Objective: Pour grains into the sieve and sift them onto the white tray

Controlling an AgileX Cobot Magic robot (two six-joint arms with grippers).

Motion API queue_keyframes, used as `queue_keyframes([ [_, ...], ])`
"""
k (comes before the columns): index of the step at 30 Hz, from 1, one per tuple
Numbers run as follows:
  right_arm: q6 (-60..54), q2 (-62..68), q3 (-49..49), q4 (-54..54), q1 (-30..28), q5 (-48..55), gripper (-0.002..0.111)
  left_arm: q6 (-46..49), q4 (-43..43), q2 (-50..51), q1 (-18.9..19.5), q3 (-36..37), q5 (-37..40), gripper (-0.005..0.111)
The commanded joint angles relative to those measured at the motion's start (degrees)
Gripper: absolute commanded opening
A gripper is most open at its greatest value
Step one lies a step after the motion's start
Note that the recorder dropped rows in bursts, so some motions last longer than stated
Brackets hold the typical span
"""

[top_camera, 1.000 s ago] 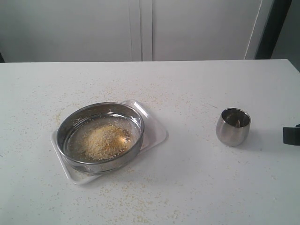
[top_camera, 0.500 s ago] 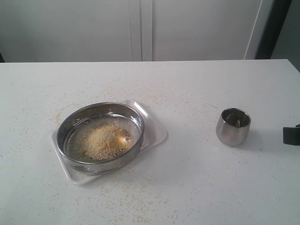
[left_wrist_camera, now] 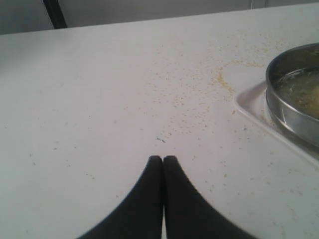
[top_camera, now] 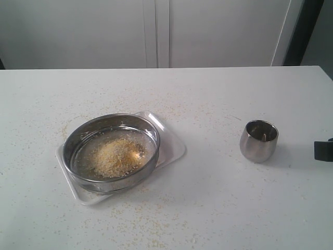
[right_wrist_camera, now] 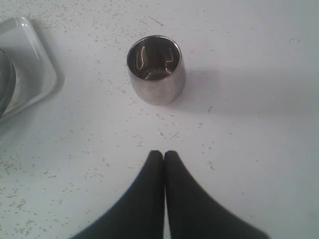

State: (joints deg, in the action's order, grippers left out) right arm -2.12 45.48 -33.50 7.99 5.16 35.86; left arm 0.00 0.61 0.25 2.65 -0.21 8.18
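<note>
Steel gleams on the sieve (top_camera: 114, 183), which sits at about 8 o'clock from the middle of the white table (top_camera: 218, 208) in the exterior view. It rests on the white tray (top_camera: 171, 147) and covers most of it. One bare rounded corner of the tray shows at the sieve's 2 o'clock, and a strip of tray rim shows at its 7 o'clock. The grains (top_camera: 115, 157) lie inside the sieve on the mesh. They form a low yellow heap near the centre, with a paler, thinner layer spread around it toward the wall. Loose crumbs (top_camera: 151, 226) speckle the tabletop, thickest at the sieve's 5 o'clock and 12 o'clock.

A small rounded steel cup (top_camera: 258, 140) stands upright with its mouth up at the sieve's 3 o'clock, well apart from the tray. A dark block (top_camera: 323, 150) cuts into the picture at the cup's 3 o'clock, right at the edge. White cabinet doors (top_camera: 156, 31) fill the background at 12 o'clock.

The left gripper (left_wrist_camera: 163, 159) hangs over bare table. Its two black fingers are pressed together tip to tip with nothing between them. In the left wrist view the sieve and the tray's edge are off to one side, apart from the gripper. The right gripper (right_wrist_camera: 164, 154) is likewise clenched on nothing, fingers touching. It faces the cup, which stands near it but clear of the tips, with a corner of the tray farther off.
</note>
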Motion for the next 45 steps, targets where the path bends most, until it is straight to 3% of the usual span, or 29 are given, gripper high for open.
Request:
queue_keyframes([
  [1, -0.71, -0.35, 0.27, -0.05, 0.12, -0.18, 0.000, 0.00, 0.53, -0.25, 0.11, 0.21, -4.76, 0.000],
  [11, -0.71, -0.35, 0.27, -0.05, 0.12, -0.07, 0.000, 0.00, 0.53, -0.25, 0.11, 0.21, -16.71, 0.000],
  [22, -0.71, -0.35, 0.27, -0.05, 0.12, -0.17, 0.000, -0.43, 0.81, -0.25, 0.11, -0.95, -16.42, 0.000],
  [32, -0.71, -0.35, 0.27, -0.05, 0.12, -0.17, 0.000, 0.36, 0.58, 3.81, 0.11, -13.60, 2.12, 0.000],
  [45, -0.71, -0.35, 0.27, -0.05, 0.12, -0.17, 0.000, 0.00, 0.58, 21.10, 0.11, -28.57, 23.87, 0.000],
])
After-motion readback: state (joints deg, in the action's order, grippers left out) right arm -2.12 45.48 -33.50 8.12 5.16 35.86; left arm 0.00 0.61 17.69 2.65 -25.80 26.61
